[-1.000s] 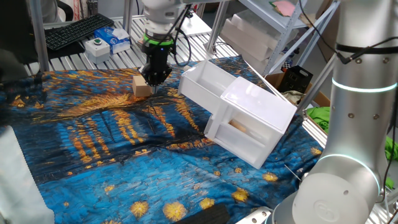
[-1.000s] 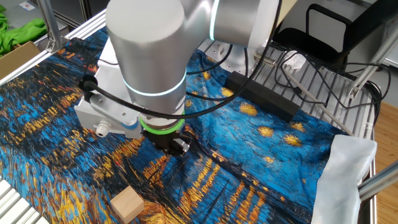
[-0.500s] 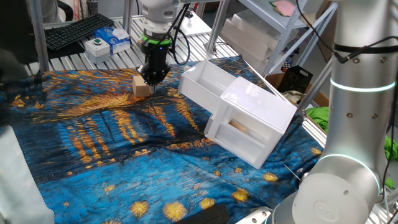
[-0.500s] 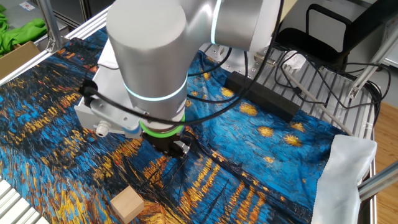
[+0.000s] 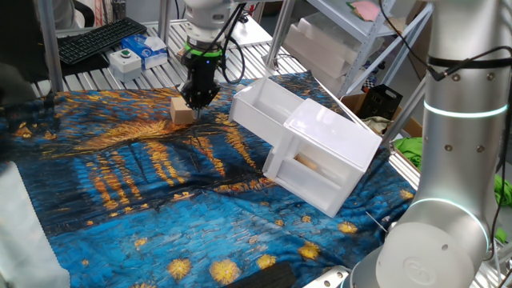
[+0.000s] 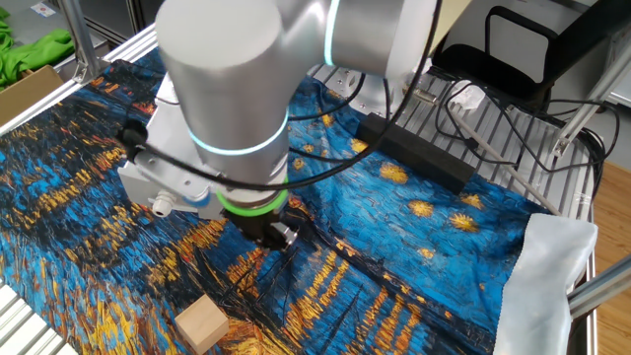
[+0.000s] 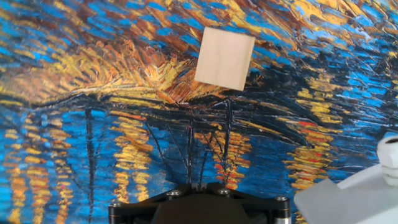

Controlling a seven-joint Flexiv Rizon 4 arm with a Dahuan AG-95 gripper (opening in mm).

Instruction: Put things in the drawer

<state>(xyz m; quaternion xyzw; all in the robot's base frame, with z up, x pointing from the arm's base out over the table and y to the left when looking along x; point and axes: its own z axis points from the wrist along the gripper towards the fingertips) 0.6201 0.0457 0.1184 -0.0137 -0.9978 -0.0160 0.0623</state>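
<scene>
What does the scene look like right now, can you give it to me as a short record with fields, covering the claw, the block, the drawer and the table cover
claw: above the cloth, right beside the block, not holding it; whether fingers are open or shut cannot be told
block: tan wooden cube, resting on the cloth, outside the drawer
drawer: upper white tray, pulled out of the white cabinet, nothing visible inside
lower drawer: see-through front, something tan inside
table cover: blue and orange painted-pattern cloth, wrinkled
task status: block not yet picked up
</scene>
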